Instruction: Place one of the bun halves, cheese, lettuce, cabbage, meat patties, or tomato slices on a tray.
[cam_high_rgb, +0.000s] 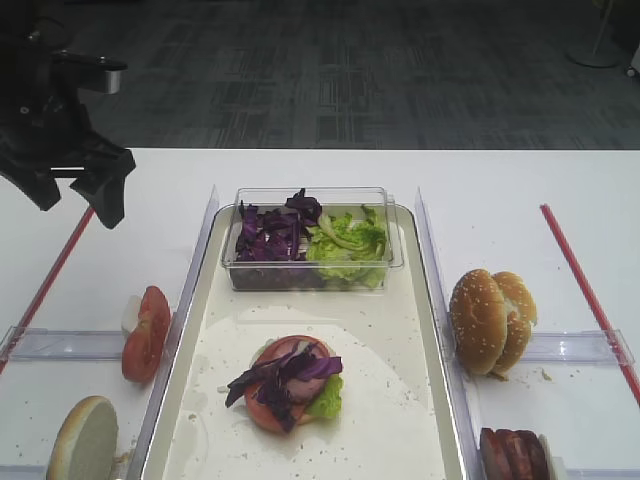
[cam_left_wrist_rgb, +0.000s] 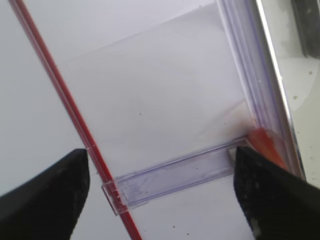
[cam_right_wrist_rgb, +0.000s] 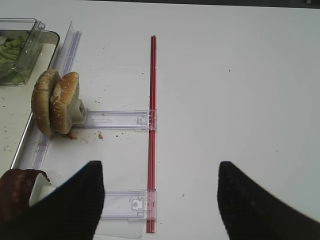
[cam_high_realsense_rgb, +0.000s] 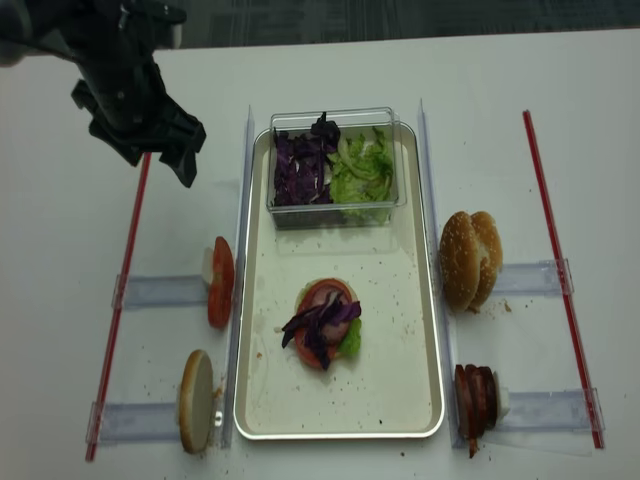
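Observation:
The tray (cam_high_rgb: 390, 400) (cam_high_realsense_rgb: 390, 380) carries a stack of tomato, cabbage and lettuce (cam_high_rgb: 290, 380) (cam_high_realsense_rgb: 322, 322). More cabbage (cam_high_rgb: 268, 232) and lettuce (cam_high_rgb: 348, 240) fill a clear box at its far end. Bun halves (cam_high_rgb: 490, 320) (cam_right_wrist_rgb: 55, 102) stand on edge to the right, and one bun half (cam_high_rgb: 82, 440) stands front left. Tomato slices (cam_high_rgb: 145, 332) (cam_left_wrist_rgb: 265, 145) lean left of the tray. Meat patties (cam_high_rgb: 515, 455) (cam_right_wrist_rgb: 15, 192) sit front right. No cheese is in view. My left gripper (cam_high_rgb: 78, 205) (cam_high_realsense_rgb: 160, 165) (cam_left_wrist_rgb: 161, 155) hangs open and empty far left. My right gripper (cam_right_wrist_rgb: 160, 165) is open and empty.
Red strips (cam_high_rgb: 60, 265) (cam_high_rgb: 585, 290) run along both sides of the white table. Clear plastic holders (cam_high_rgb: 60, 345) (cam_right_wrist_rgb: 115, 119) (cam_left_wrist_rgb: 175, 175) reach from them toward the tray. Tall clear rails (cam_high_rgb: 195, 250) flank the tray. The clear box (cam_high_rgb: 310, 192) takes up the tray's far end.

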